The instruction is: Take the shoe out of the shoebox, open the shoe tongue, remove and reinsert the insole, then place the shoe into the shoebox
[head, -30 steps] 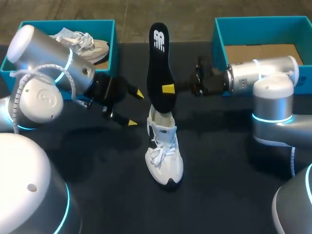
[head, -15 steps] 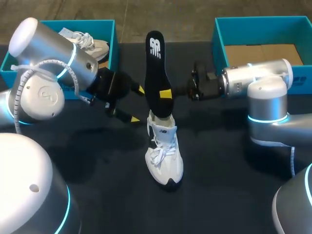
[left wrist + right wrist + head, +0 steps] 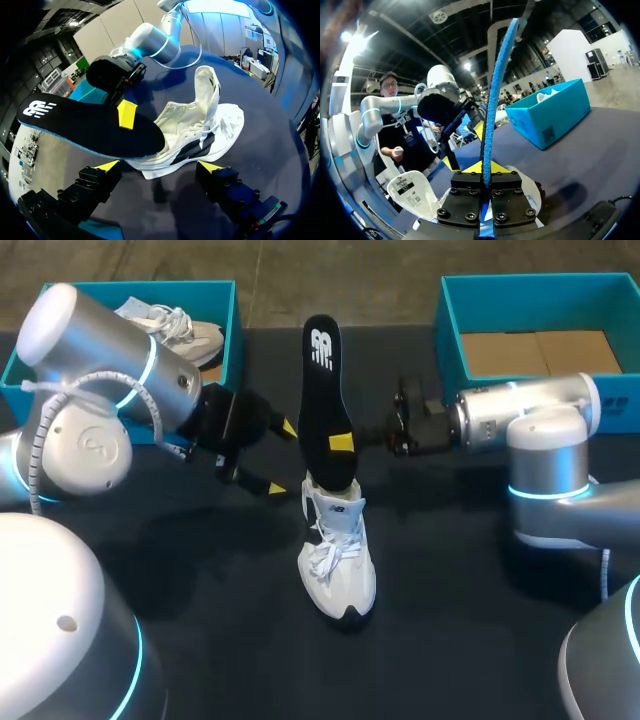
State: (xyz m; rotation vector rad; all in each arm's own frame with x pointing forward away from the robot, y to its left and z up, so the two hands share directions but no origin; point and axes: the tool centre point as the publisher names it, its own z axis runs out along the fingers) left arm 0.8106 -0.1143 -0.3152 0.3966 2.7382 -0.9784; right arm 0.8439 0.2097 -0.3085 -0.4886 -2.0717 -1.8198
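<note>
Head view | right hand [image 3: 342, 445] clamps insole [image 3: 322, 380] | toe seemingly inside shoe [image 3: 338, 562]

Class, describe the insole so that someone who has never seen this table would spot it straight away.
On the dark table, find the white shoe at its middle. Just above the shoe's opening stands the insole, pinched by the right claw. It alone is flat, long and black, with a white logo and a blue edge.

Insole [image 3: 325, 390] black, white logo, blue edge. Shoe [image 3: 338, 560] white, black side stripes, black sole. Left shoebox [image 3: 232, 335], right shoebox [image 3: 450, 315] teal. Table [image 3: 450, 580] black. Fingertips [image 3: 286, 429] yellow.
</note>
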